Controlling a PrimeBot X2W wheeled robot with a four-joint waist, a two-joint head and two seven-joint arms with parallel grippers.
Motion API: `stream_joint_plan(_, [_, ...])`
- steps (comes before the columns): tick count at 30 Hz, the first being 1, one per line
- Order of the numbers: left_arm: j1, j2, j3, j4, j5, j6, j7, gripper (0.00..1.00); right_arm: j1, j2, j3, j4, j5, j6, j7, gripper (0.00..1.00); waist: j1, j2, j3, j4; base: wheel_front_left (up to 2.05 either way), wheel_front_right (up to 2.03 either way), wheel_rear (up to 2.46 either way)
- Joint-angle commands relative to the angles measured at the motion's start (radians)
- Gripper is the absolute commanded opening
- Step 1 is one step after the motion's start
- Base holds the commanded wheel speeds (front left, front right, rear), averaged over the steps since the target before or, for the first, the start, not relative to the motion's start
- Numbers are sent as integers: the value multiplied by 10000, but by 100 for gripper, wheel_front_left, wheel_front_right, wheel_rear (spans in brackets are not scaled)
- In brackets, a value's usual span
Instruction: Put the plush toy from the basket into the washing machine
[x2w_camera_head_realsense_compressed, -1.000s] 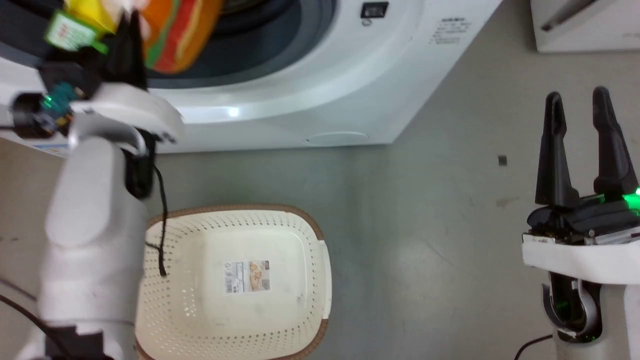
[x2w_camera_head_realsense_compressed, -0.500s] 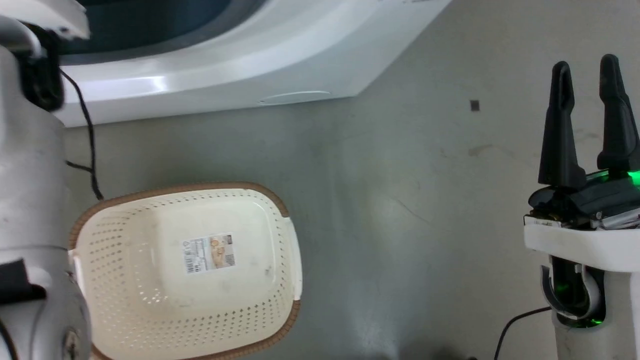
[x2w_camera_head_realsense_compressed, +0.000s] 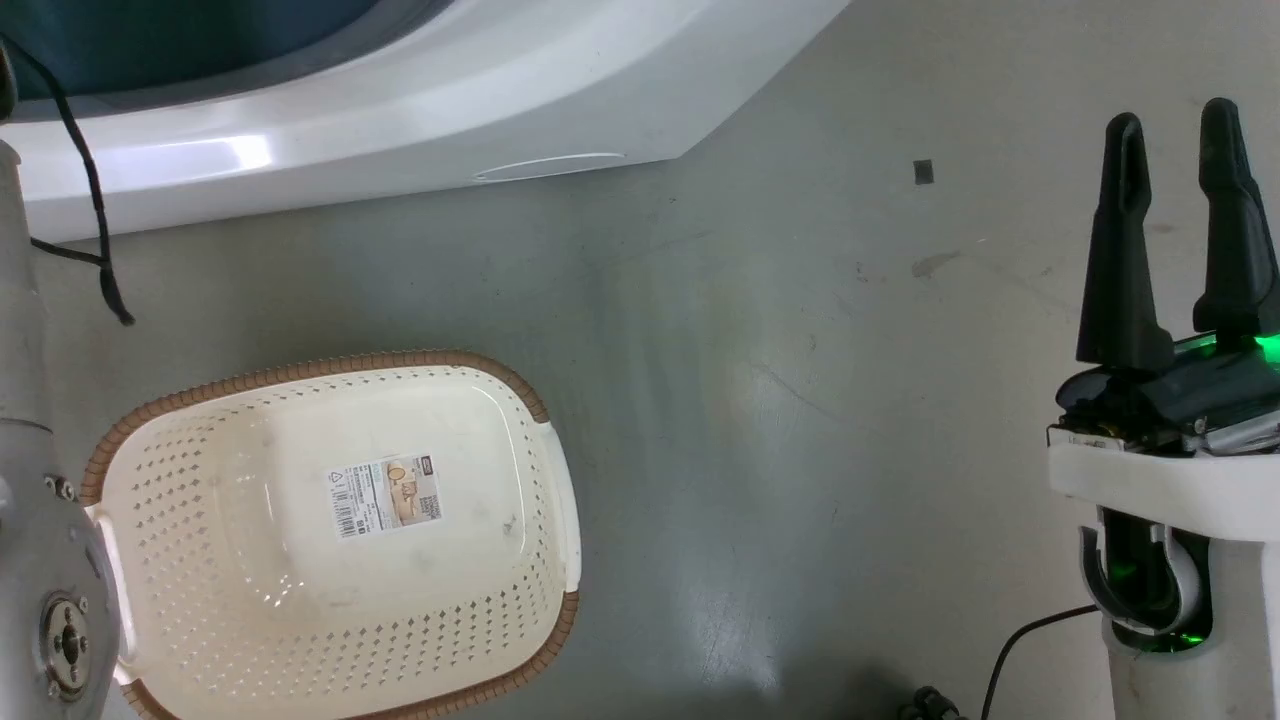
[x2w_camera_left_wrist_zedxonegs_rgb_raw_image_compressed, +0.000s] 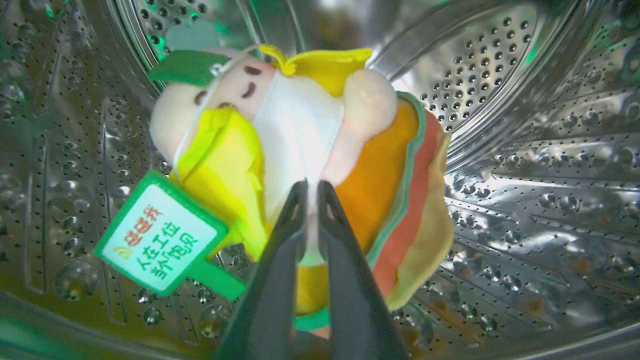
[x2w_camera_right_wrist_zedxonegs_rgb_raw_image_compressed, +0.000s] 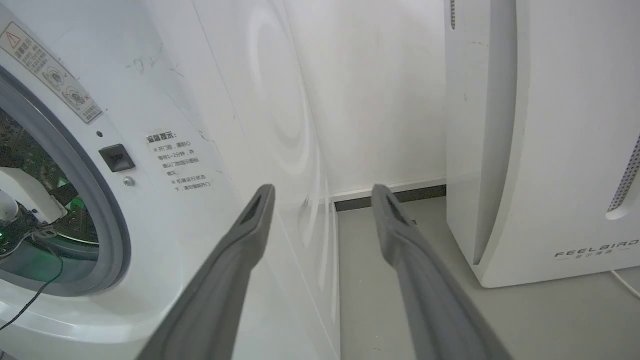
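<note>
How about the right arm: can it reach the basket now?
Probably yes: the right claw is open and empty, just floor lies between it and the basket, whose top is uncovered.

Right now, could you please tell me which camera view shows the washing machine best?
The right wrist view: the washing machine shows its white front, grey ring and labels. The head view catches its lower front edge; the left wrist view looks inside its steel drum.
</note>
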Motion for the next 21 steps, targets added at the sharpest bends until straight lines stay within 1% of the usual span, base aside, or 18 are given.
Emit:
stream_joint_plan(1, [-126,31,-87,183,84,-48,-55,100,-175,-4,-3,34,-20,-7,-44,100,-2,0,-30,41,0,0,0])
stream_joint_plan(9, [480,-220,-160,196,100,-118,-55,100,-158,-4,-2,243,-131,-7,-44,100,-2,0,-378,247,0,0,0])
stream_joint_plan(15, [1449,-688,-314,-87,203,-72,-55,100,-7,-4,-60,362,-314,-7,-44,100,-2,0,-1025,606,0,0,0])
stream_joint_plan(21, [2712,-1164,-79,-771,8,-37,-55,100,256,-4,-129,510,-595,-7,-44,100,-2,0,-1863,959,0,0,0])
